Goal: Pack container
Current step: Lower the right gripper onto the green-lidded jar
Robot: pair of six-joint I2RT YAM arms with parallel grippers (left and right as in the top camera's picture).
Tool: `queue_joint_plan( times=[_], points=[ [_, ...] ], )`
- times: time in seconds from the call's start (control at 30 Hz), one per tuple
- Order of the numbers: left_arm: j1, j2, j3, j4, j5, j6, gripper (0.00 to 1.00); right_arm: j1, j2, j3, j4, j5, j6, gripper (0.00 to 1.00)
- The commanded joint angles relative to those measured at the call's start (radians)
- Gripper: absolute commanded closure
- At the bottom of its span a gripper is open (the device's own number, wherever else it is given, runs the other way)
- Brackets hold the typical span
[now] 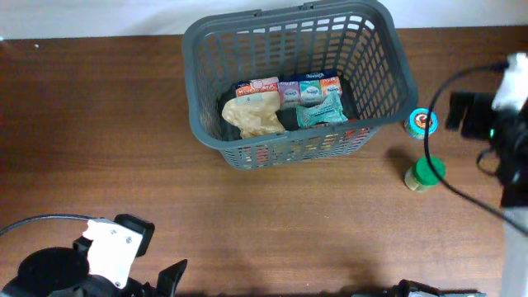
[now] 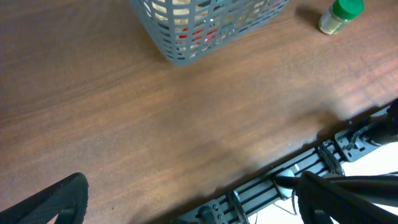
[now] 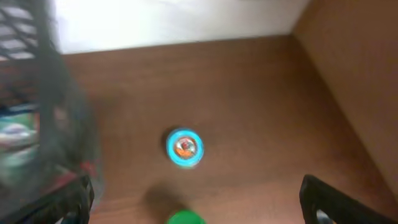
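Observation:
The container (image 1: 305, 147) is a dark grey slotted basket at the back middle of the table. It holds a yellow bag (image 1: 252, 115), a teal packet (image 1: 320, 111) and a row of small cartons (image 1: 289, 89). Its corner shows in the left wrist view (image 2: 186, 37) and, blurred, at the left of the right wrist view (image 3: 56, 112). My right gripper (image 1: 462, 115) (image 3: 196, 190) is open and empty, above the table to the basket's right. My left gripper (image 1: 157, 252) (image 2: 186, 205) is open and empty near the front edge.
A small round blue-rimmed tub (image 1: 421, 123) (image 3: 185, 147) and a green-lidded jar (image 1: 424, 174) (image 2: 339, 15) (image 3: 185, 218) stand on the table just right of the basket. A metal rail (image 2: 292, 177) runs along the table's front edge. A black cable (image 1: 445, 177) hangs from the right arm.

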Motion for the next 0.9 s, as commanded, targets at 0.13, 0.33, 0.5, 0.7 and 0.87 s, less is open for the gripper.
queue_joint_plan(
  times=[0.13,0.33,0.5,0.7,0.87],
  points=[
    [-0.002,-0.002,-0.002,0.000,-0.008,0.019,0.01,-0.072,-0.002,-0.237,0.063,-0.056,0.160,0.01],
    [-0.002,-0.002,-0.002,0.000,-0.008,0.019,0.01,-0.047,0.080,-0.288,0.041,-0.034,0.275,0.01],
    [-0.002,-0.002,-0.002,0.000,-0.008,0.019,0.01,-0.047,0.118,-0.349,0.052,-0.013,0.319,0.01],
    [-0.002,-0.002,-0.002,0.000,-0.008,0.019,0.01,-0.047,0.129,-0.446,0.114,-0.009,0.343,0.01],
    [-0.002,-0.002,-0.002,0.000,-0.008,0.019,0.01,-0.047,0.127,-0.532,0.203,-0.009,0.345,0.01]
  ],
)
